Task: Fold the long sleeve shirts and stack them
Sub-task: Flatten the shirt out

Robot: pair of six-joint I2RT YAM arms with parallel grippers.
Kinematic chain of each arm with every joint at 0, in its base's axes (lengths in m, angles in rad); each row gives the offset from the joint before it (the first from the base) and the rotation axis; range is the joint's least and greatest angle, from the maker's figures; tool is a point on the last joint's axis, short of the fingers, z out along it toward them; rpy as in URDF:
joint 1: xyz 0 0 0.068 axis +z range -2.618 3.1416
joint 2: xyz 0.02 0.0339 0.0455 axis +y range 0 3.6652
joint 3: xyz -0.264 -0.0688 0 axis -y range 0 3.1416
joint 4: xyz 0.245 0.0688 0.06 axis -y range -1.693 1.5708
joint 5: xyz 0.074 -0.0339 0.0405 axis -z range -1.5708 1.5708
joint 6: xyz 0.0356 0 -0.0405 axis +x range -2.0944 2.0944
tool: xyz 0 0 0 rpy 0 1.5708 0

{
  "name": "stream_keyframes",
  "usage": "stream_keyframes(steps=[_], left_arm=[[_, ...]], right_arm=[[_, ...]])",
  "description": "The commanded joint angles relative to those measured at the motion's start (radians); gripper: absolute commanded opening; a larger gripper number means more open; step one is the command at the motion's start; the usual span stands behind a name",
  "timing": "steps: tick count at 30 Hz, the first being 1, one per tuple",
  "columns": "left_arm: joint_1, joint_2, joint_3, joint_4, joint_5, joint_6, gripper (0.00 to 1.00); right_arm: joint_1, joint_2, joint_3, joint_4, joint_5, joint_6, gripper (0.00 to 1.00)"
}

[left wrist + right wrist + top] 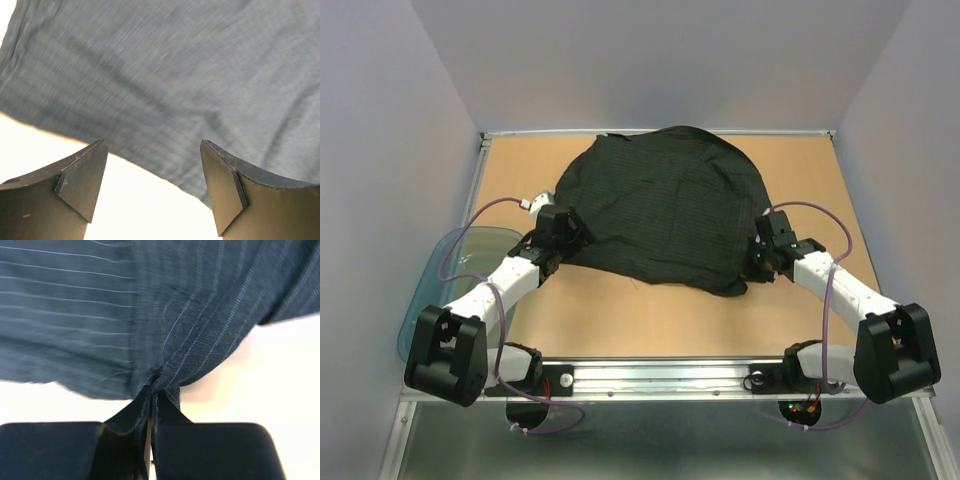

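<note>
Black shirt laid out for folding; right side gripped, left side not yet.
Top view: black pinstriped cloth long sleeve shirt [665,205] lies spread mostly flat across the far half of the light wooden table [620,315], one arm at each near corner, probably so both corners can lift together. Left wrist: left pincer [152,170] stands wide apart over the shirt edge, holding nothing. Right wrist: right pincer [150,407] is pressed together, clamped on a gathered pinch of shirt edge, with fabric puckering out from the tips.
</note>
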Motion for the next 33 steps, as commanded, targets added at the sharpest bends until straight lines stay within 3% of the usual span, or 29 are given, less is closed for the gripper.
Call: stream_keyframes(steps=[1,6,10,14,16,19,25,29,33], left_arm=[[0.008,-0.044,-0.031,-0.022,-0.014,-0.01,0.86],[0.008,-0.058,0.005,-0.063,-0.06,0.047,0.86],[0.008,-0.024,0.041,-0.093,-0.071,0.09,0.86],[0.008,0.02,0.039,-0.071,-0.048,0.091,0.86],[0.008,0.048,0.047,-0.065,-0.013,0.09,0.86],[0.008,0.065,0.059,-0.061,0.027,0.104,0.86],[0.005,0.093,0.077,-0.042,0.068,0.13,0.86],[-0.038,0.119,0.126,-0.039,0.098,0.134,0.86],[-0.129,0.149,0.172,-0.033,0.082,0.154,0.86]], right_arm=[[-0.016,-0.053,0.165,0.012,-0.158,0.015,0.01],[-0.076,-0.006,0.342,-0.062,-0.291,0.033,0.01],[-0.18,0.068,0.452,-0.054,-0.241,0.049,0.09],[-0.205,0.193,0.537,-0.002,-0.106,-0.008,0.47],[-0.203,0.253,0.561,0.004,-0.077,-0.071,0.57],[-0.202,0.229,0.551,0.013,-0.152,-0.184,0.59],[-0.177,-0.002,0.326,0.029,-0.267,-0.299,0.59],[-0.128,-0.179,0.188,0.029,-0.368,-0.26,0.59],[-0.01,-0.244,0.077,-0.002,-0.307,-0.159,0.59]])
